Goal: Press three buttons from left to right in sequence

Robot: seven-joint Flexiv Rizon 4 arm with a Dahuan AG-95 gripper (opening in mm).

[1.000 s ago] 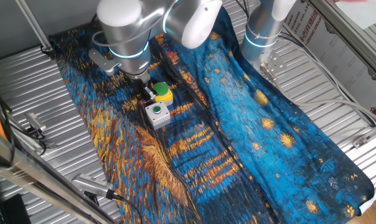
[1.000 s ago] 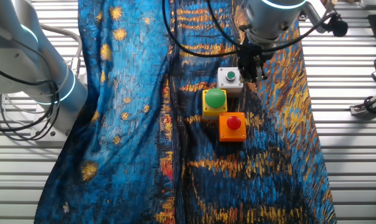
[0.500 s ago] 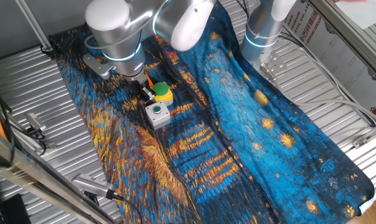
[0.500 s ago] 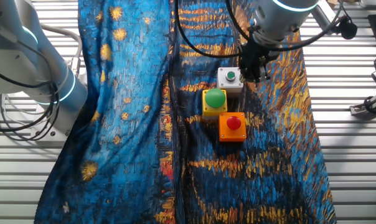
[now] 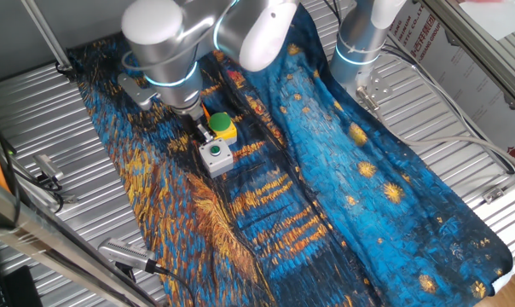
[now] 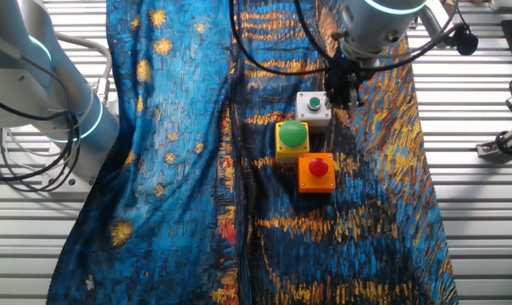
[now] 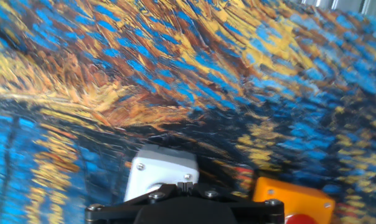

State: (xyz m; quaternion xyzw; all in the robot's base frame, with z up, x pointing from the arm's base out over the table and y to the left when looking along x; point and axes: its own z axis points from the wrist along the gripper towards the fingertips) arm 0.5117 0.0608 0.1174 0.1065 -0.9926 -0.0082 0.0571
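Three button boxes sit in a row on the painted cloth. The grey-white box with a small green cap (image 6: 313,106) is farthest, the yellow box with a large green cap (image 6: 292,136) is in the middle, and the orange box with a red cap (image 6: 316,172) is nearest. My gripper (image 6: 340,91) hangs just right of the grey-white box, low over the cloth. In the hand view the fingertips (image 7: 185,185) touch each other above the grey-white box (image 7: 158,170), with the orange box (image 7: 292,199) at the lower right. In one fixed view the gripper (image 5: 201,129) hides the orange box; the yellow box (image 5: 222,127) and the grey-white box (image 5: 214,154) show.
A blue and orange painted cloth (image 6: 171,152) covers the ribbed metal table (image 6: 485,195). A second robot arm (image 6: 44,76) stands at the left edge. Cables (image 6: 273,51) hang over the cloth behind the buttons. Metal clamps (image 5: 44,175) lie at the table side.
The arm's upper body swung slightly to one side and back. The gripper stayed beside the grey-white box, shifting only a little. The buttons have not moved.
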